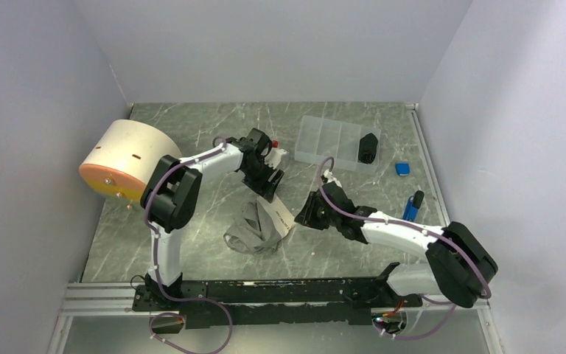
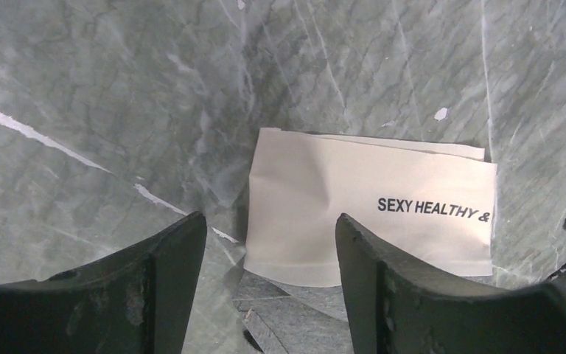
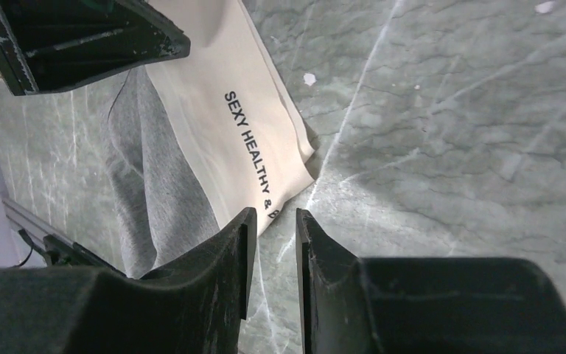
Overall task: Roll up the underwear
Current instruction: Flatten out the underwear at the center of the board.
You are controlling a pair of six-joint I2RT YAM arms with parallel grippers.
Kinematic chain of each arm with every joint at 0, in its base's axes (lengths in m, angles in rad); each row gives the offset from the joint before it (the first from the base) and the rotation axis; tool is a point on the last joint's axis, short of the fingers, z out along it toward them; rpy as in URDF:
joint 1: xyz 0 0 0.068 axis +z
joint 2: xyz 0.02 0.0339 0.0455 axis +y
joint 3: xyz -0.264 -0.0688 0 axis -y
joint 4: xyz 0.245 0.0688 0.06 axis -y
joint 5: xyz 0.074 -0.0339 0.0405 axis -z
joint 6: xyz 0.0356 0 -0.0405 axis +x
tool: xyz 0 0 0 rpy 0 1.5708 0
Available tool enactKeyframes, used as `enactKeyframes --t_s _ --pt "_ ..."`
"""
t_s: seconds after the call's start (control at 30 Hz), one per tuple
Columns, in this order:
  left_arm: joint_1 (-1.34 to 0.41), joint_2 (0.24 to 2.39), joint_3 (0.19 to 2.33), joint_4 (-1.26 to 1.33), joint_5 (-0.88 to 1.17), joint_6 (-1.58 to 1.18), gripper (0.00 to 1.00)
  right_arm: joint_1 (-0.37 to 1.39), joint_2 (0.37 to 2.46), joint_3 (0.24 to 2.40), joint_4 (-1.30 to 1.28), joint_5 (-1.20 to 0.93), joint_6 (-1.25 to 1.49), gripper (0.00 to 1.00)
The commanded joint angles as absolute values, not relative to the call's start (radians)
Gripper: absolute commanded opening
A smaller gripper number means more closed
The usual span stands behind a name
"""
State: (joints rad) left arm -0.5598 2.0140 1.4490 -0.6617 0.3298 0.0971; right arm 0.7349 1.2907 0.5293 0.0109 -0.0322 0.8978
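Observation:
The underwear (image 1: 256,227) is a crumpled grey heap with a white waistband (image 1: 280,217) printed "SEXY HEALTHY &", lying mid-table. My left gripper (image 1: 269,183) hangs over its far end, open. In the left wrist view the waistband (image 2: 368,206) and a bit of grey fabric (image 2: 287,310) lie below the wide gap of the left gripper (image 2: 271,243), and nothing is held. My right gripper (image 1: 311,210) sits just right of the waistband. In the right wrist view the right gripper (image 3: 274,221) is open by a narrow gap showing bare table, with the waistband (image 3: 243,125) corner just beyond its tips.
A cream and orange drum (image 1: 129,158) lies at the left. A clear compartment box (image 1: 328,140) with a black object (image 1: 368,147) stands at the back right. Two blue items (image 1: 403,169) (image 1: 413,205) lie near the right edge. A small white mount (image 1: 280,153) is on the left gripper.

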Motion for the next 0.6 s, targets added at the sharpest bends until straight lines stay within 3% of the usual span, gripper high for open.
enactKeyframes --t_s 0.0,0.13,0.33,0.57 --pt "-0.578 2.049 1.477 -0.690 0.394 0.155 0.67 0.732 1.230 0.524 -0.035 0.054 0.905 0.30" --pt "-0.585 2.066 1.492 -0.668 0.411 0.143 0.56 0.732 1.212 0.540 -0.077 0.073 0.898 0.30" --pt "-0.585 2.026 1.506 -0.672 0.469 0.138 0.06 0.731 1.179 0.527 -0.093 0.090 0.903 0.30" --pt "-0.587 1.776 1.538 -0.664 0.596 0.042 0.05 0.706 1.058 0.484 -0.020 0.144 0.838 0.30"
